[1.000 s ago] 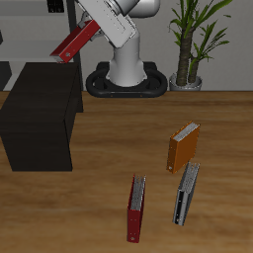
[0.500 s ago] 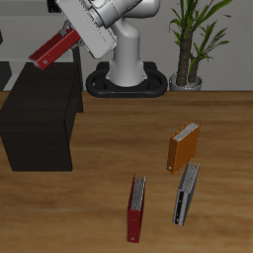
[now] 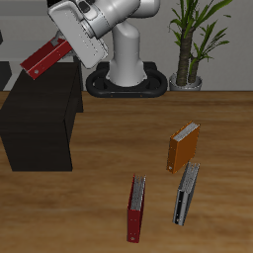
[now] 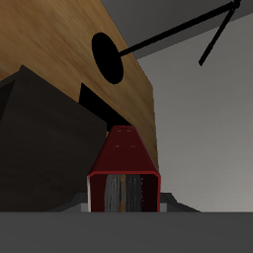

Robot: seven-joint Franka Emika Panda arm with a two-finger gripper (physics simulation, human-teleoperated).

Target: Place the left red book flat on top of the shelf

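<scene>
The gripper (image 3: 61, 42) is clenched on the thin bright-red hardcover book (image 3: 43, 58), held tilted above the low matte-black boxy shelf (image 3: 40, 104) — let go like this, it could land edge-first and slide off.

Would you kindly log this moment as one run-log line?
claw: shut on bright-red hardcover book | book: tilted, airborne above matte-black boxy shelf | placed: no

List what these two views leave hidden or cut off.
- Gripper fingertips: far one partly hidden by the left red book in the exterior view, both partly covered by the grey hand in the wrist view.
- Shelf: one end runs past the exterior frame edge.
- Plant: top cropped.
</scene>
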